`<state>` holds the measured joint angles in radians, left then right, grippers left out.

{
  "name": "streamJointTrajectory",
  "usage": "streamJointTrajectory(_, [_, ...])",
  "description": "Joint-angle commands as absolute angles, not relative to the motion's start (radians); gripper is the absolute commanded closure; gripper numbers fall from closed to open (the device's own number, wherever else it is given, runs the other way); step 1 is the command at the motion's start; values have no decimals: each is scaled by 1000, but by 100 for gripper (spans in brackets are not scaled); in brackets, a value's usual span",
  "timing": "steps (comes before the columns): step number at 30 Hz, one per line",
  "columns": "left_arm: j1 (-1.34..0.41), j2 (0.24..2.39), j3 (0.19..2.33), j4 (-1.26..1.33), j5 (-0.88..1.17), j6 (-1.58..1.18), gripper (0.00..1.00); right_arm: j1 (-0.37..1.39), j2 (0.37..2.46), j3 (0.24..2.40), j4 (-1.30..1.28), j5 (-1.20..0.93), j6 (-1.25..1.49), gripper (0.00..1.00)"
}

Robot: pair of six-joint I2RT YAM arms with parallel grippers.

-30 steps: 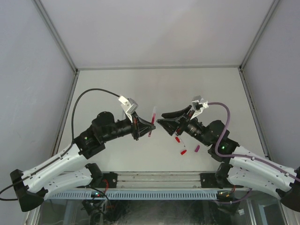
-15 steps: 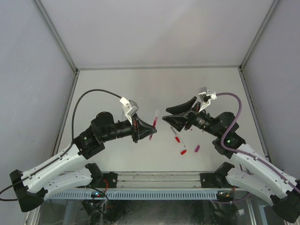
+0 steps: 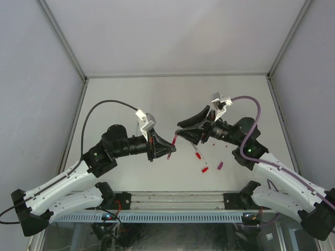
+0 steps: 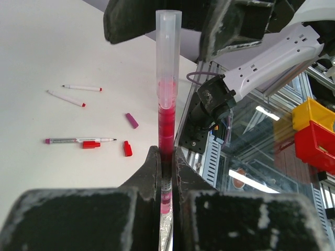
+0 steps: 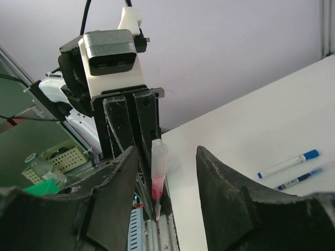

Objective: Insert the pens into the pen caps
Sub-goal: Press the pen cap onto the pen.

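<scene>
My left gripper [image 3: 168,148] is shut on a magenta pen [image 4: 167,104] and holds it above the table, its clear whitish end pointing at the right arm. My right gripper [image 3: 177,131] is open. Its two fingers [image 5: 112,193] stand on either side of the pen's free end [image 5: 158,170] without touching it. In the left wrist view, three loose pens lie on the table, one of them [image 4: 78,140] with a magenta end. Beside them lie two red caps [image 4: 127,148] and a magenta cap [image 4: 132,121]. Two blue pens [image 5: 288,163] show in the right wrist view.
In the top view the red caps [image 3: 204,169] and the magenta cap [image 3: 220,166] lie under the right arm, near the table's front edge. Grey walls [image 3: 172,36] enclose the white table on three sides. The slotted rail [image 3: 172,215] runs along the front.
My right gripper has risen a little and turned, and its open fingers now flank the pen's free end. The left gripper has shifted slightly, still holding the pen.
</scene>
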<state>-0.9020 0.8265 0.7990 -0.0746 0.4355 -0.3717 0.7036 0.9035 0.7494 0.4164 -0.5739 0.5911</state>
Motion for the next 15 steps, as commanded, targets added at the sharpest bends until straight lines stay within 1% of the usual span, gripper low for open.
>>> streamJointTrajectory(1, [-904, 828, 857, -22, 477, -347, 100, 721, 913, 802, 484, -610, 601, 53])
streamJointTrajectory(9, [-908, 827, 857, -23, 477, -344, 100, 732, 917, 802, 497, -602, 598, 64])
streamJointTrajectory(15, [-910, 831, 857, -25, 476, -342, 100, 740, 920, 803, 473, -599, 582, 77])
